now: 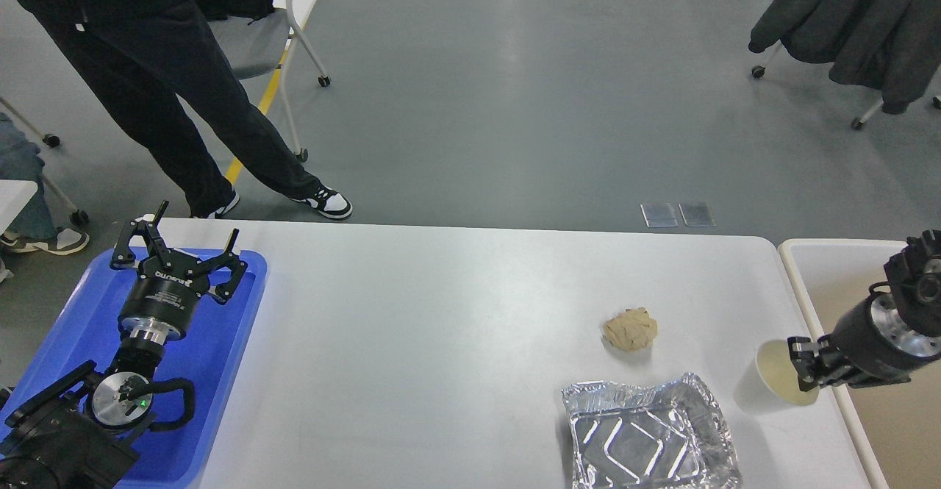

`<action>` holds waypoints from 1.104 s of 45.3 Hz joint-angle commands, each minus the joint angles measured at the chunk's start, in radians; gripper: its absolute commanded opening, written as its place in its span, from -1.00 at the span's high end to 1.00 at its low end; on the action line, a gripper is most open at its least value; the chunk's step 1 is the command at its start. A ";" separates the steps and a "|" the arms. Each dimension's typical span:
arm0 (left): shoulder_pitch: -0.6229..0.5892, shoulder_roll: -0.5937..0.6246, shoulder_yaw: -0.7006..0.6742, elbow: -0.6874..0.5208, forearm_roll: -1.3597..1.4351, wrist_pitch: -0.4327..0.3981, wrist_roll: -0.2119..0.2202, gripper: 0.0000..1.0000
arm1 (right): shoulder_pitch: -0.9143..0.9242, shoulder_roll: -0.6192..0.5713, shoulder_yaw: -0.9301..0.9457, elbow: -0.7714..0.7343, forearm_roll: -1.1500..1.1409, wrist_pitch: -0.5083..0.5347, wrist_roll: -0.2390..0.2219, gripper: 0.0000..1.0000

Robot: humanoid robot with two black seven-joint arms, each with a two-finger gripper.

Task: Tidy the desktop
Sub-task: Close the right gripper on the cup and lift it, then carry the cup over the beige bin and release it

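Right fingers (805,364) seemingly pinch cup (779,382) rim; left fingers (180,250) wide above tray (242,342).

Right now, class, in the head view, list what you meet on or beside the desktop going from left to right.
Blue tray → left gripper, fingers open → crumpled brown paper ball → foil container → paper cup → right gripper → beige bin.

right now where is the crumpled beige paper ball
In the head view, the crumpled beige paper ball lies on the right half of the white-grey desktop, just beyond the crinkled silver foil tray and left of the pale paper cup.
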 commanded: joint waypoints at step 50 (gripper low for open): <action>0.000 0.000 0.000 0.000 0.000 0.000 -0.001 -0.98 | 0.742 0.024 -0.072 0.131 -0.190 0.333 -0.006 1.00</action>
